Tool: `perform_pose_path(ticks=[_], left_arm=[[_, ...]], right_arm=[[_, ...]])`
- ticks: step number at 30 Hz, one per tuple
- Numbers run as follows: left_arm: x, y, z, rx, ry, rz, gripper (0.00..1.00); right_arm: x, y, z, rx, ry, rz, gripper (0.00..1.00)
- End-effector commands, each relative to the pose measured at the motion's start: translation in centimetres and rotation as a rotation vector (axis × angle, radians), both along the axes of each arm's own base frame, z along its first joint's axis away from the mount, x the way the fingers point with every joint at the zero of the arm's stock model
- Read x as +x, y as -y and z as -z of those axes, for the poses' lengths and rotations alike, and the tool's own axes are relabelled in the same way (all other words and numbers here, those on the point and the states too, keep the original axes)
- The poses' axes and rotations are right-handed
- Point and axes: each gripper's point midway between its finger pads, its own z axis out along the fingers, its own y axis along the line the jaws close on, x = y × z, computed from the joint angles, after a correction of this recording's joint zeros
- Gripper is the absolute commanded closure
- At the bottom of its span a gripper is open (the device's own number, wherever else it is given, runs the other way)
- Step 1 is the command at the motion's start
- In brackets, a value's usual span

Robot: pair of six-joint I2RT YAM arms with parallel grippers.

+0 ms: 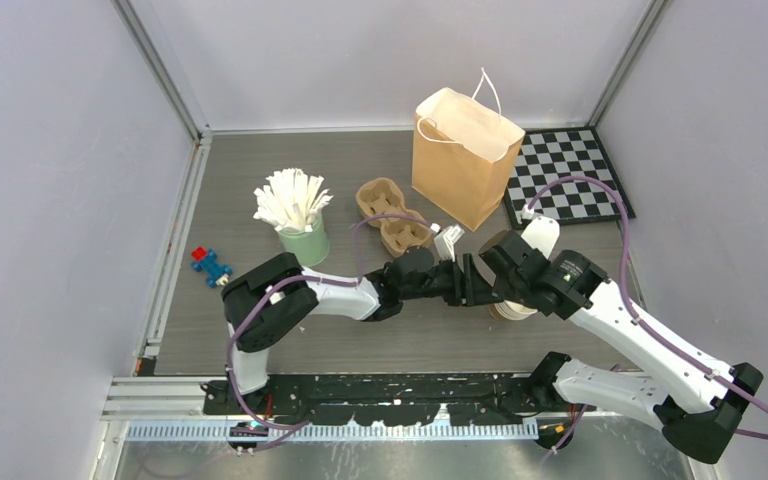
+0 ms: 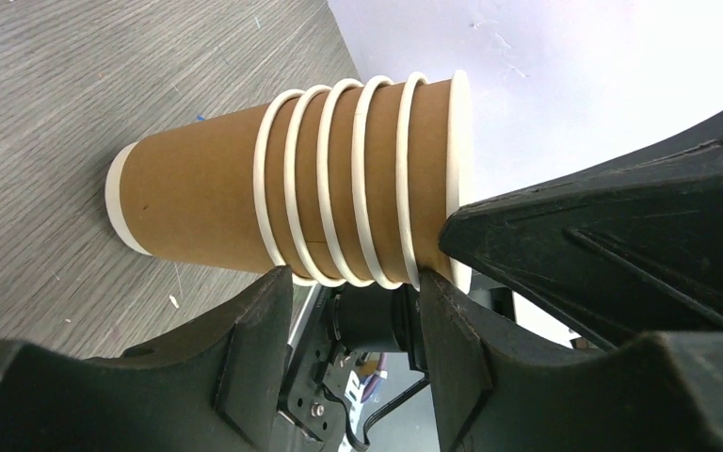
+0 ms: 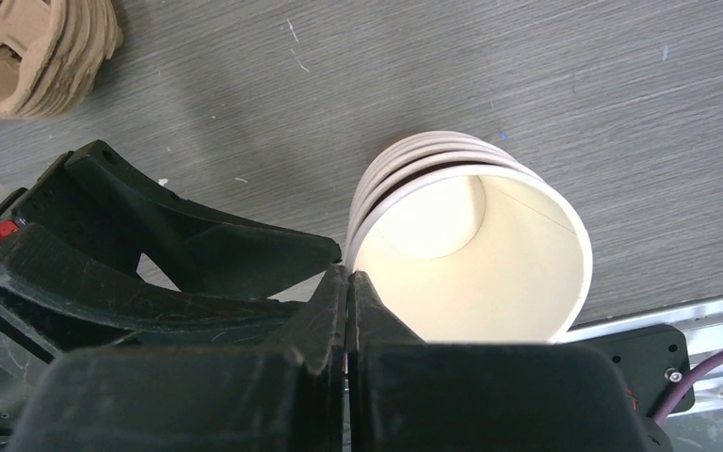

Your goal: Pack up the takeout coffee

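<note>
Right of centre on the table [image 1: 410, 345], in front of the brown paper bag [image 1: 460, 165], both arms meet over a stack of lidless brown paper cups [image 2: 339, 184]. The stack stands upright on the wood-grain surface, white rims nested close together.

Left gripper [image 2: 353, 292]: jaws about half open, turned so one finger sits low on the run of rims and the other near the top rim. Both tips lie at the side of the stack. We cannot tell whether they press on it, and nothing is clamped between them.

Right gripper [image 3: 348, 282]: fingers closed with only a thin cup rim between them. Their tips pinch the rim of the top cup [image 3: 490, 282], whose white inside is open to the wrist view.

Takeout coffee: we cannot tell where it is. The only paper cups we make out are those in the stack.

Elsewhere we note pulp cup carriers [image 1: 392, 215] left of the bag, and a green cup of white sticks [image 1: 303, 240] further left. A small blue and red toy [image 1: 210, 265] lies near the left edge. A checkerboard [image 1: 570, 170] lies at the far right, just beside the bag.
</note>
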Motion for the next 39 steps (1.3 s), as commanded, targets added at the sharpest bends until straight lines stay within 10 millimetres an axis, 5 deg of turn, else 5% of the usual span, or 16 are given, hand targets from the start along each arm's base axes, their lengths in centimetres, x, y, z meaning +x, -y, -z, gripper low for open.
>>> perform_pose_path(ticks=[1, 21, 39], left_arm=[[1.0, 0.6, 0.3, 0.023, 0.015, -0.031, 0.47], [1.4, 1.9, 0.2, 0.041, 0.043, -0.004, 0.47], [1.8, 1.7, -2.0, 0.094, 0.08, -0.015, 0.46]], right_arm=[[1.2, -1.3, -2.1, 0.086, 0.071, 0.022, 1.0], [0.6, 1.9, -5.1, -0.002, 0.125, 0.061, 1.0], [-1.4, 5.2, -11.7, 0.042, 0.267, 0.038, 1.0]])
